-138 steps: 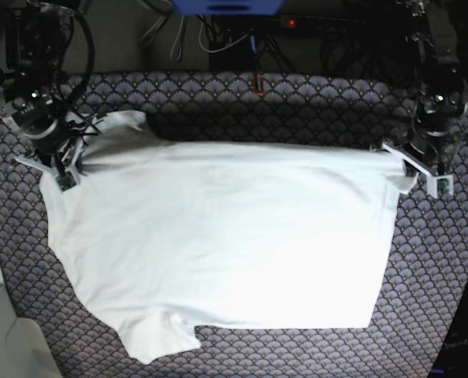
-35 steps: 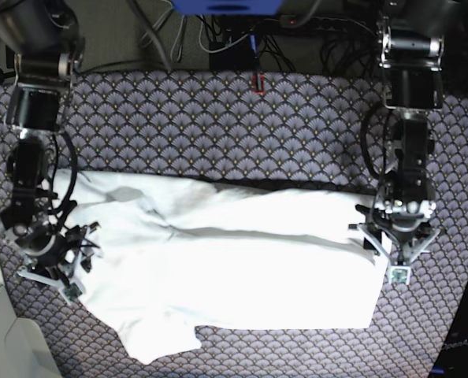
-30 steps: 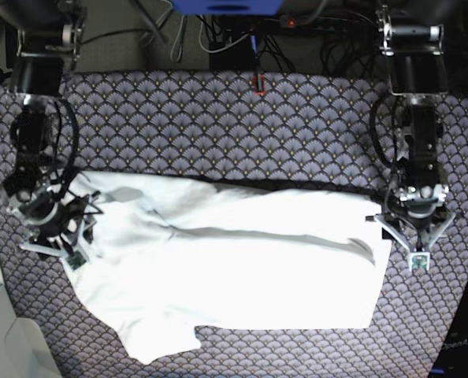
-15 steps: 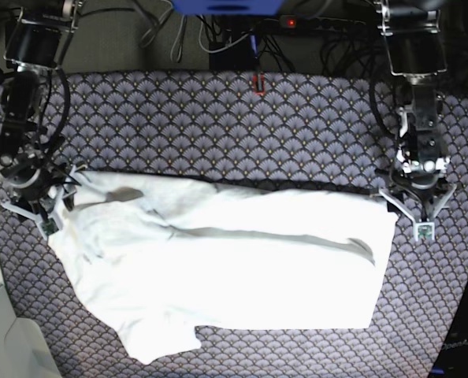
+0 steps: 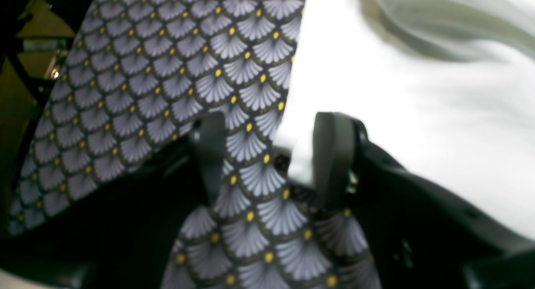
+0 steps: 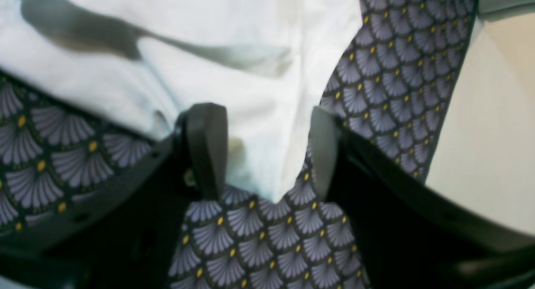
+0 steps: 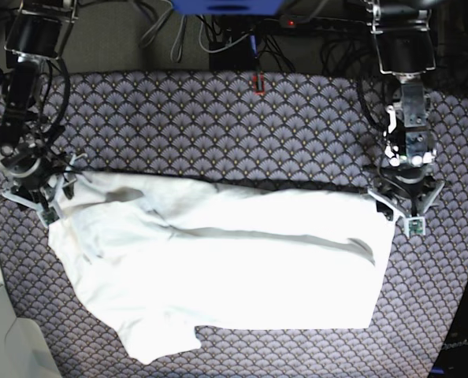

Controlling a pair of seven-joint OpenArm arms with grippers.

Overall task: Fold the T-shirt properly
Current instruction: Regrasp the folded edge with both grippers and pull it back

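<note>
While both claws gape wide, T-shirt [image 7: 218, 268] lies loose mid-tabletop [image 7: 218, 118], reaching near edge. Left claw [image 7: 401, 211] straddles its hem corner, right claw [image 7: 39, 198] its far-edge corner, likely positioned for regrasp.

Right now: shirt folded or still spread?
Partly folded: the T-shirt has its far edge doubled over; sleeve and hem lie spread. Both grippers open.

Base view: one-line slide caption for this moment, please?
Both open tools, left tool and right tool, flank the half-folded T-shirt on the patterned cloth.
</note>
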